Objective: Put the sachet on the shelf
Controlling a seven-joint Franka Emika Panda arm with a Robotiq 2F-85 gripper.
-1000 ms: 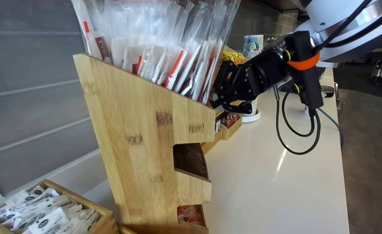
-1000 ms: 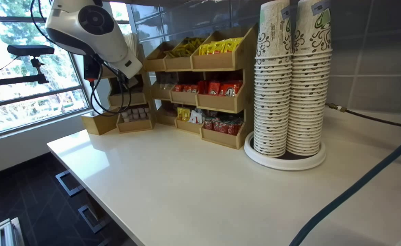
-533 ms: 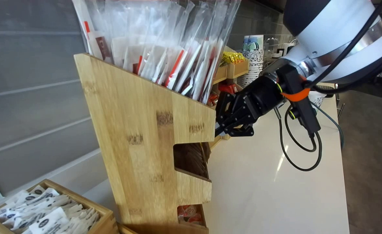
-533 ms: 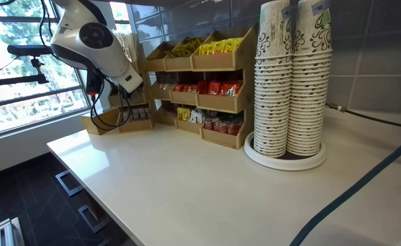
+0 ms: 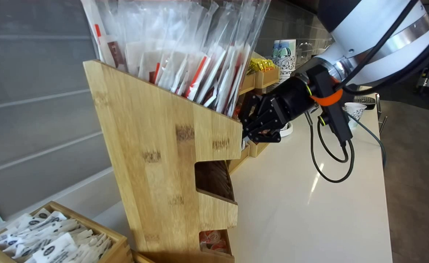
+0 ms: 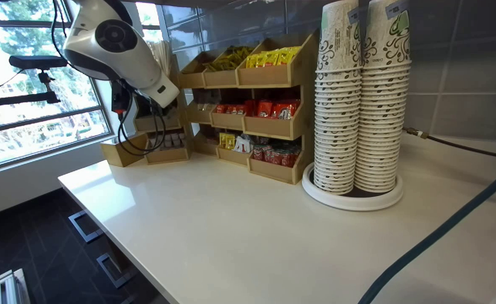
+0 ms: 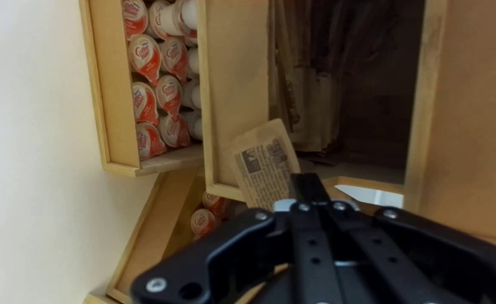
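Observation:
The sachet (image 7: 264, 164) is a small brown paper packet with dark print. In the wrist view it stands tilted against the left side of my fingertips, in front of the middle compartment's front wall. My gripper (image 7: 311, 188) is closed and appears to pinch the sachet's edge. The wooden shelf (image 5: 163, 153) has a middle compartment (image 7: 237, 88) holding similar packets (image 7: 311, 101). In an exterior view my gripper (image 5: 246, 135) is beside the shelf's front edge, above the middle opening; the sachet is hidden there. In an exterior view (image 6: 123, 63) the arm hides the gripper.
Creamer cups (image 7: 145, 57) fill the lower compartment. Plastic-wrapped utensils (image 5: 177, 54) stick up from the shelf top. A box of white packets (image 5: 57, 237) stands beside it. Another wooden rack (image 6: 269, 76) and tall cup stacks (image 6: 357, 126) stand along the white counter (image 6: 231, 236).
My gripper moved down beside the shelf front between one second and half a second ago, then rose a little. The shelf has not moved.

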